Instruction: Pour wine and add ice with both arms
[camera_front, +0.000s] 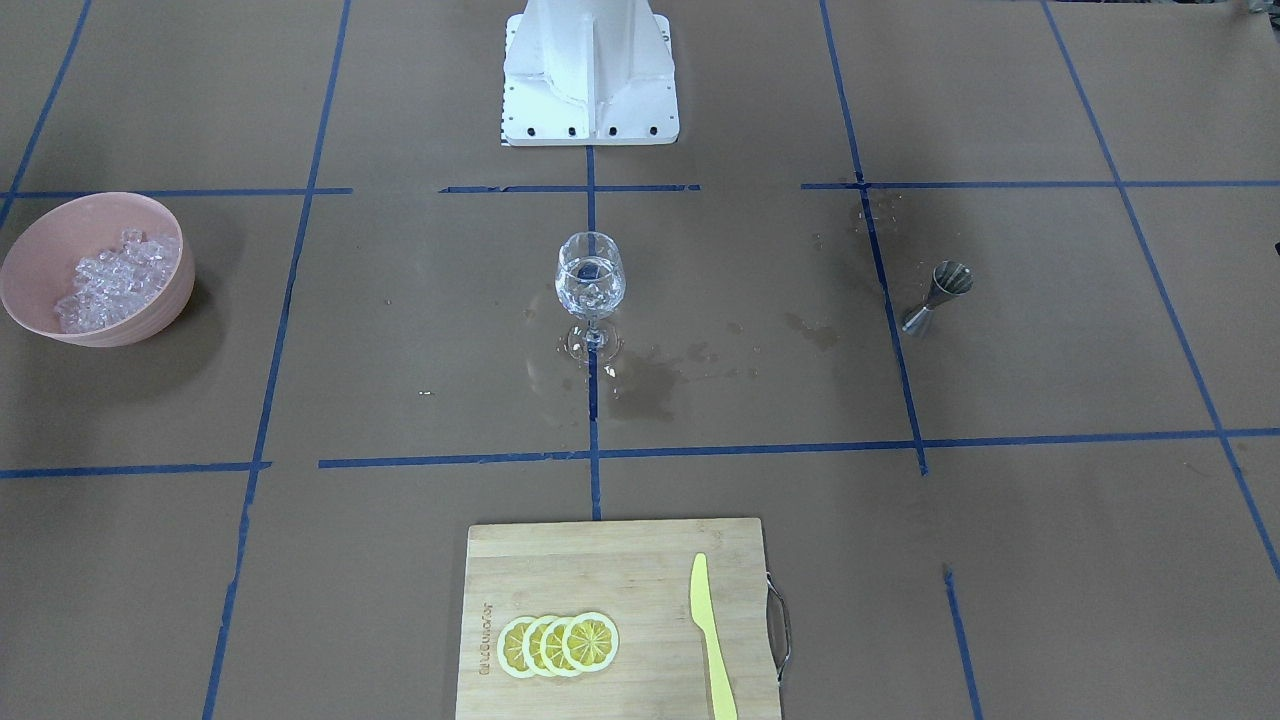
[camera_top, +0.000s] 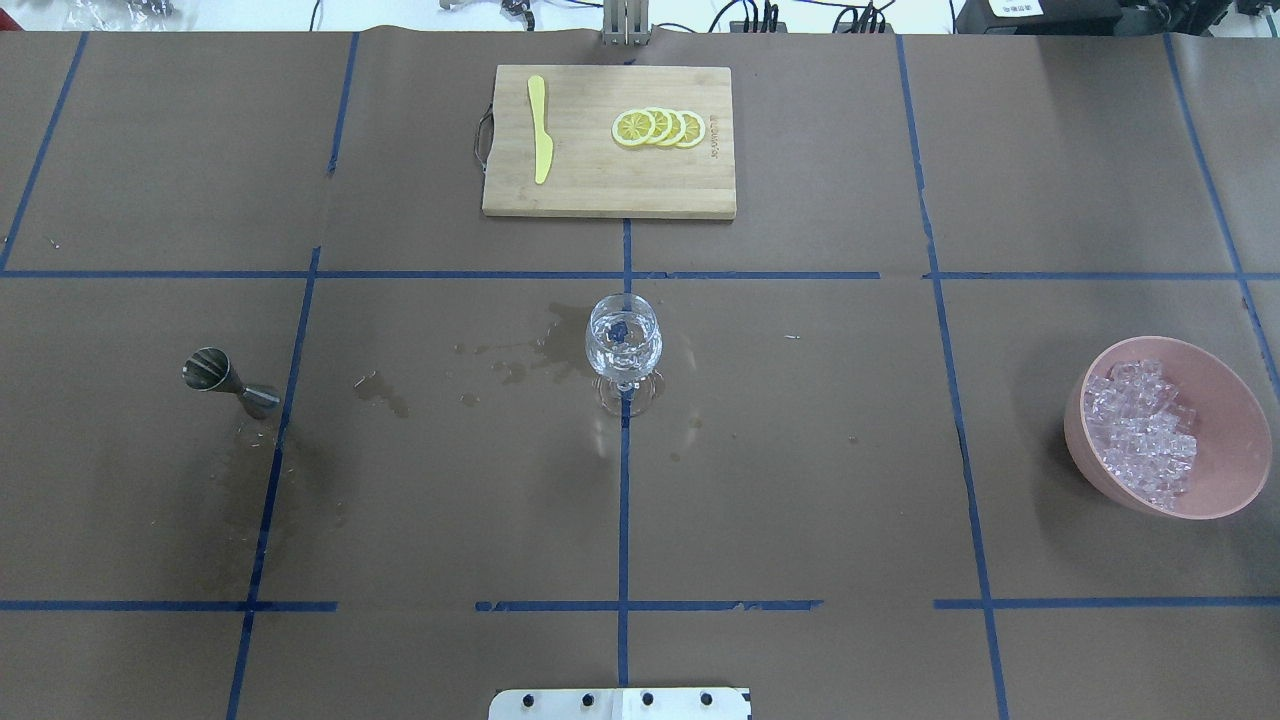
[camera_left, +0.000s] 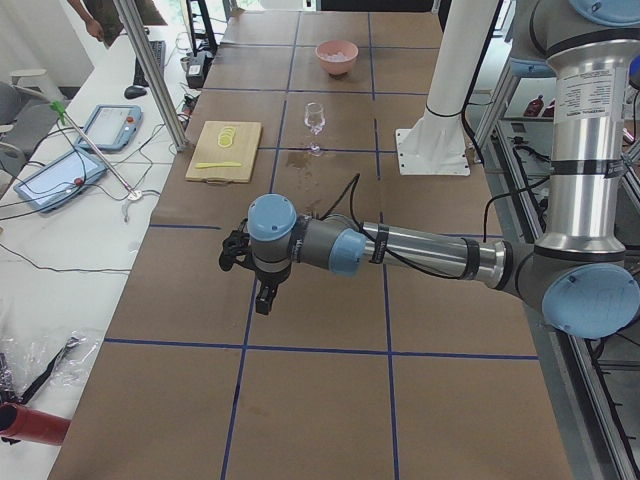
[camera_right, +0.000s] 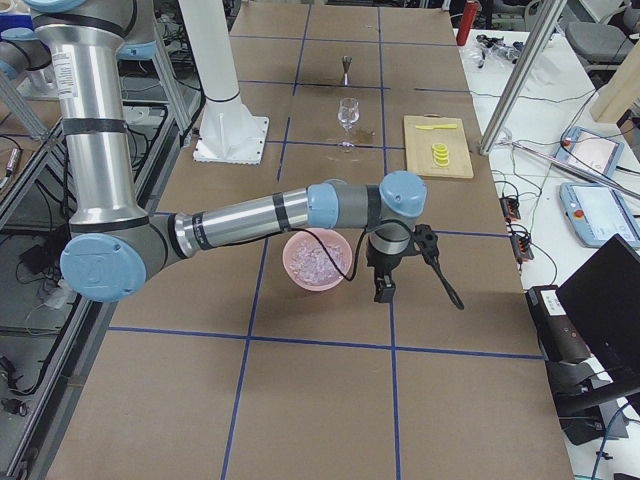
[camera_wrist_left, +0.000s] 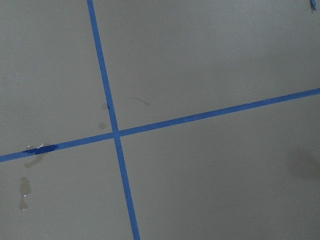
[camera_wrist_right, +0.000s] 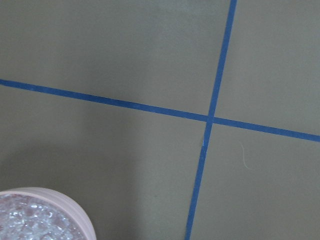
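A clear stemmed wine glass (camera_front: 590, 281) stands at the table's middle, with clear, glinting contents; it also shows in the overhead view (camera_top: 623, 341). The ice (camera_front: 112, 280) is heaped in a pink bowl (camera_front: 150, 318) on the robot's right (camera_top: 1145, 432). My arms show only in the side views. The left gripper (camera_left: 264, 296) points down over bare paper, far from the glass. The right gripper (camera_right: 383, 288) hangs just beside the bowl (camera_right: 300, 280). I cannot tell whether either is open or shut. The bowl's rim shows in the right wrist view (camera_wrist_right: 75, 210).
A steel jigger (camera_top: 226, 377) stands on the robot's left beside wet stains (camera_top: 270, 470). A wooden cutting board (camera_top: 600, 185) with lemon slices (camera_top: 658, 127) and a yellow knife (camera_top: 540, 140) lies at the far edge. The white base block (camera_front: 590, 90) is behind the glass.
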